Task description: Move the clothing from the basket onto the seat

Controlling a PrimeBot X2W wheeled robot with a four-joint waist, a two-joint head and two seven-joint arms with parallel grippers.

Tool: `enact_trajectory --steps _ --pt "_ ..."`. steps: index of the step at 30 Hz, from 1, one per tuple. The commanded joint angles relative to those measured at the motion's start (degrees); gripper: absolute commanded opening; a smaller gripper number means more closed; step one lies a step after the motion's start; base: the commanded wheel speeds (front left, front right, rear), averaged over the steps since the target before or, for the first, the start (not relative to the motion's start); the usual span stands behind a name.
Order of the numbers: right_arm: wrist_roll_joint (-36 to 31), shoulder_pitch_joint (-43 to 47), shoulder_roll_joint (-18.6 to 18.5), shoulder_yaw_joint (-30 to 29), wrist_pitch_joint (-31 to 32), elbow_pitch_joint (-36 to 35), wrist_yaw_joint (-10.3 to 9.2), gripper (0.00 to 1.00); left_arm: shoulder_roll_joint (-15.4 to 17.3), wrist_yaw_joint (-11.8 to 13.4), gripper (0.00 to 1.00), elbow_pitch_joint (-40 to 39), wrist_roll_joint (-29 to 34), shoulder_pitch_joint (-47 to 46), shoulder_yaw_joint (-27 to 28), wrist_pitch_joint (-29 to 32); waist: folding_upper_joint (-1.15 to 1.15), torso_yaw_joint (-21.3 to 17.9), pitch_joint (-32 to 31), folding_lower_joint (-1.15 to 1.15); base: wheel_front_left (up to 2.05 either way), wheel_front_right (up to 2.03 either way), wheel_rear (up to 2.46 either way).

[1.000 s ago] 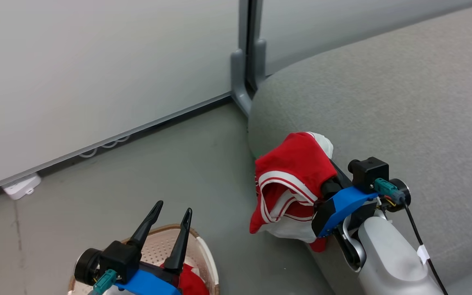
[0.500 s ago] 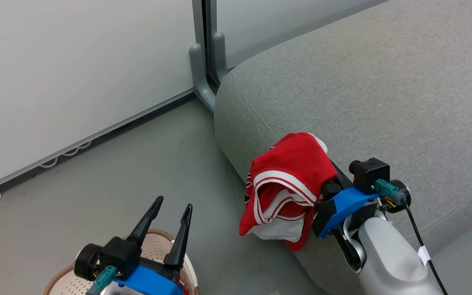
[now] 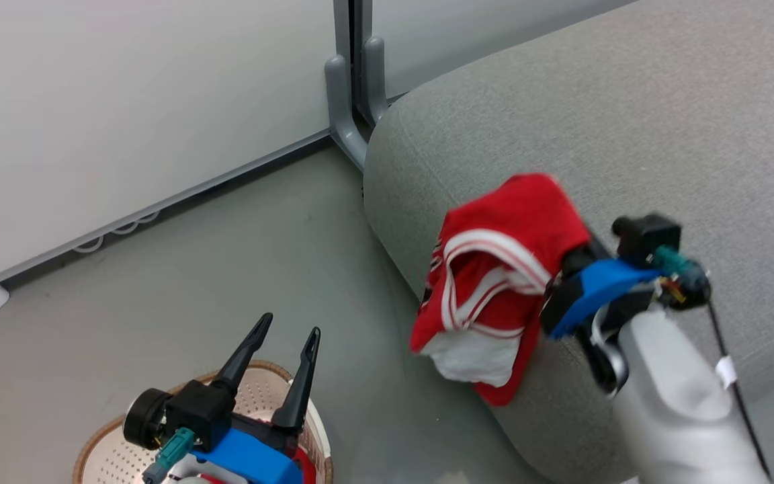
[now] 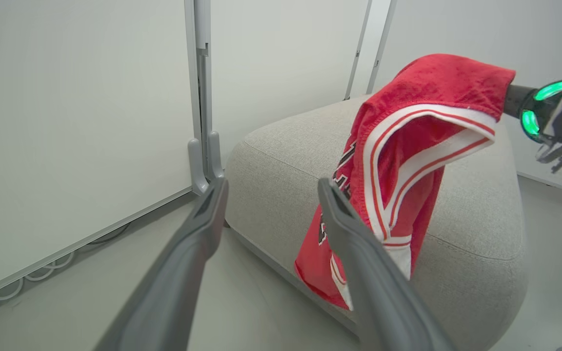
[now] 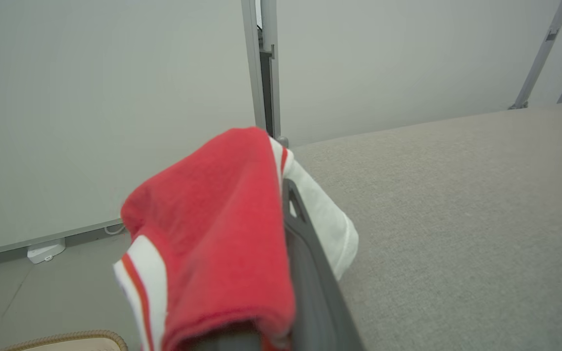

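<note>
Our right tool (image 5: pixel 281 195) grips the red jersey (image 3: pixel 494 269) at the sofa (image 3: pixel 629 134) edge; dropped here it may slide off. Our left tool (image 3: pixel 291 324) is wide.

Red garment (image 3: pixel 501 262), white stripes and white panel, bunched, held in air, hanging in folds beside rounded corner of seat (image 3: pixel 629 121), large light-grey sofa. Basket (image 3: pixel 108 457), cream, perforated, brown woven rim, on floor near seat; second red garment (image 3: pixel 304 465) partly visible inside.

no legible text; black-white print (image 4: pixel 343 168) on red garment (image 4: pixel 427 87) folded, unreadable.
</note>
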Motion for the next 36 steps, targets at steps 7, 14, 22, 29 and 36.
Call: enact_trajectory --steps 7,14,22,29,36 --pt "-2.7 -12.3 -6.3 -9.9 6.5 -3.8 -0.05 0.0 2.1 -0.3 1.0 -1.2 0.6 -4.2 -2.5 -0.2 0.0 3.7 6.5 0.0 0.0 0.0 0.0" --pt "-3.9 -21.5 -15.7 -19.5 12.0 -9.1 -0.05 0.0 3.6 -0.3 1.0 -3.2 1.3 -9.4 -5.9 -0.2 0.0 7.5 14.3 0.0 0.0 0.0 0.0" --pt "-5.5 -25.6 -20.6 -30.1 14.1 -13.0 -0.05 0.0 5.5 -0.3 1.0 -6.0 1.8 -15.2 -9.2 -0.2 0.0 10.5 22.9 0.0 0.0 0.0 0.0" --pt "-5.7 -21.5 -19.5 -39.2 12.7 -9.6 -0.05 0.0 6.5 -0.3 1.0 -7.4 2.2 -20.2 -11.1 -0.2 0.0 13.0 29.2 0.0 0.0 0.0 0.0" --pt "-7.4 -18.9 -17.6 -44.3 9.0 -2.5 -0.05 0.0 7.0 -0.3 1.0 -7.1 2.2 -21.6 -10.9 -0.2 0.0 14.1 31.5 0.0 0.0 0.0 0.0"
